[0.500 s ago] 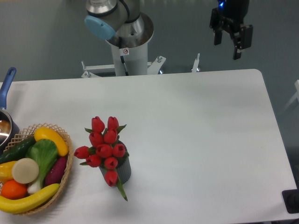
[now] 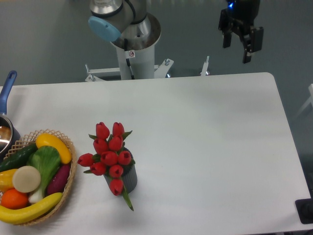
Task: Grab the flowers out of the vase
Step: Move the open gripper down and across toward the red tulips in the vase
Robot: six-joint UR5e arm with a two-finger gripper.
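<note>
At the far left edge of the white worktop (image 2: 205, 127) a pot (image 2: 6, 134) with a blue handle is only partly in view. Just beside it sits a woven basket (image 2: 70, 175) holding fruit and vegetables: a dark green cucumber (image 2: 17, 157), a yellow pepper (image 2: 54, 146), a leafy green vegetable (image 2: 46, 161), a purple piece (image 2: 59, 179), a pale round slice (image 2: 26, 179), an orange (image 2: 13, 198) and a banana (image 2: 32, 209) along the front.

Right of the basket, near it but not touching, stands the vase (image 2: 129, 179), a short dark grey ribbed cylinder. The flowers (image 2: 110, 154) are in it: a bunch of red tulip buds that spreads up and to the left over the mouth, hiding most of it. One bud hangs over the front of the vase, and a green leaf points down onto the worktop below it.

Behind the worktop, above the flowers, rises the arm's base column (image 2: 132, 54) with a light blue cap on its joint.

Far to the right and high up, beyond the back edge of the worktop, hangs the tool (image 2: 240, 44). Its two dark fingers (image 2: 248, 45) stand apart with a clear gap between them, holding nothing. It is well apart from the vase and the flowers.
</note>
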